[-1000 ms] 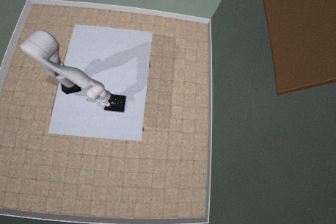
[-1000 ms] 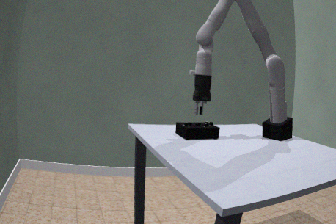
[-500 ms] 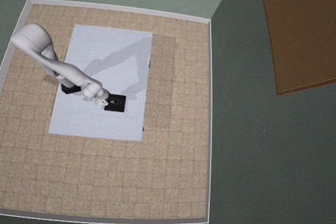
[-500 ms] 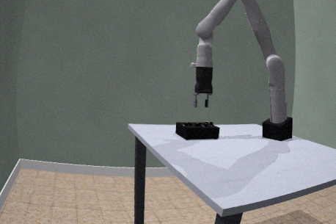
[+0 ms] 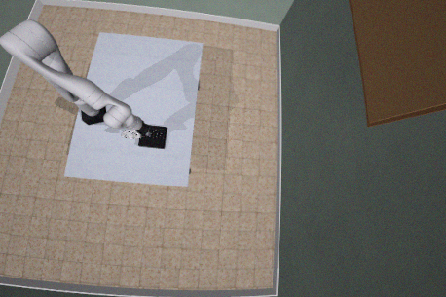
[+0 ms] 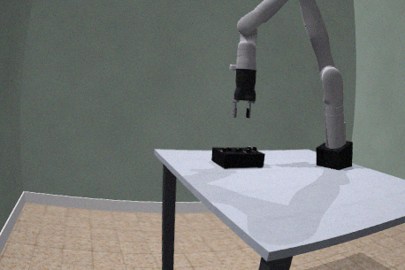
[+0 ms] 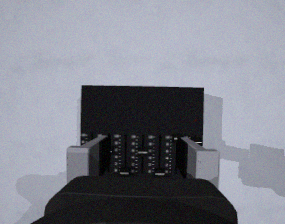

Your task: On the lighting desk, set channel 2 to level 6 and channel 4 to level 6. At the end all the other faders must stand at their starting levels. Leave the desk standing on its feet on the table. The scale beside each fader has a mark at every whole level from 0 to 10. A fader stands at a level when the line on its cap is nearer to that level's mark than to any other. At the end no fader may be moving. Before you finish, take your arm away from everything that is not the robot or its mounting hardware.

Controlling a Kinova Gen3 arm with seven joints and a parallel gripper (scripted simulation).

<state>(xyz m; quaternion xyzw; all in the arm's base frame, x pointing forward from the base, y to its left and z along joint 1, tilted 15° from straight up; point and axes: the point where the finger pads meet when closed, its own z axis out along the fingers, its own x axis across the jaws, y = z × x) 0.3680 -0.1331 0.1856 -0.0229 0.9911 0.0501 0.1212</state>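
The gripper (image 6: 242, 111) hangs released above the lighting desk (image 6: 238, 157) — fingers spread wide, gripping nothing. The desk sits on the table (image 6: 283, 196); its fader levels are too small and blurred to read — the wrist body hides its near edge.
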